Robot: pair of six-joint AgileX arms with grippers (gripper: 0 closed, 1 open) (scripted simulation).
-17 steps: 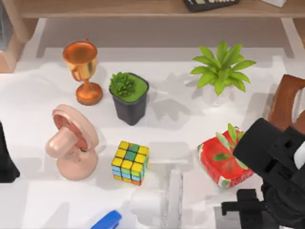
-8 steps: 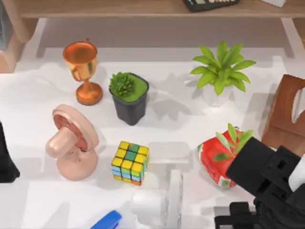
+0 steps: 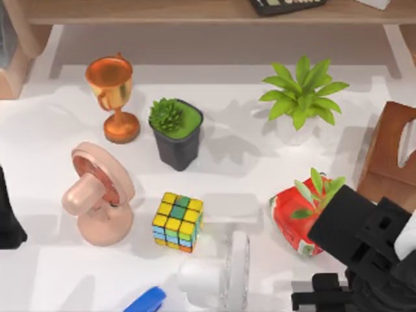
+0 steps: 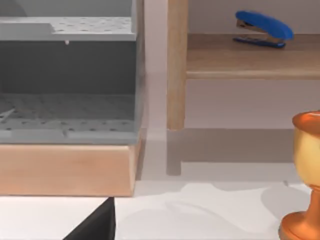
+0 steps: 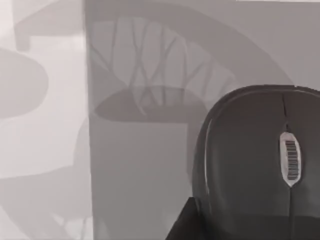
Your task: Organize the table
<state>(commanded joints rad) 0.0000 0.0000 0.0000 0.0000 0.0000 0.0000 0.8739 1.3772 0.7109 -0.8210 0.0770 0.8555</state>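
The white table [image 3: 260, 169] holds a scatter of objects. My right arm stands over its front right corner, and the black right gripper [image 3: 316, 294] points down just left of the arm's body. A black mouse [image 5: 260, 160] lies on a grey mat [image 5: 140, 165] in the right wrist view, close under that gripper. A dark edge of the gripper crosses the mouse's near side. My left arm [image 3: 6, 218] is parked at the table's left edge.
A copper trophy [image 3: 114, 97], black succulent pot [image 3: 175, 133], white-potted plant [image 3: 300, 97], pink fan [image 3: 97, 195], colour cube [image 3: 177, 221], white fan [image 3: 218, 276], blue stapler [image 3: 146, 301], red plant pot [image 3: 299, 218] and wooden box [image 3: 393, 153] stand around. A wooden shelf [image 3: 195, 12] runs along the back.
My right arm has slid toward the table's front and slightly left, uncovering more of the wooden box. It has hardly moved in the last half second. Everything else is still.
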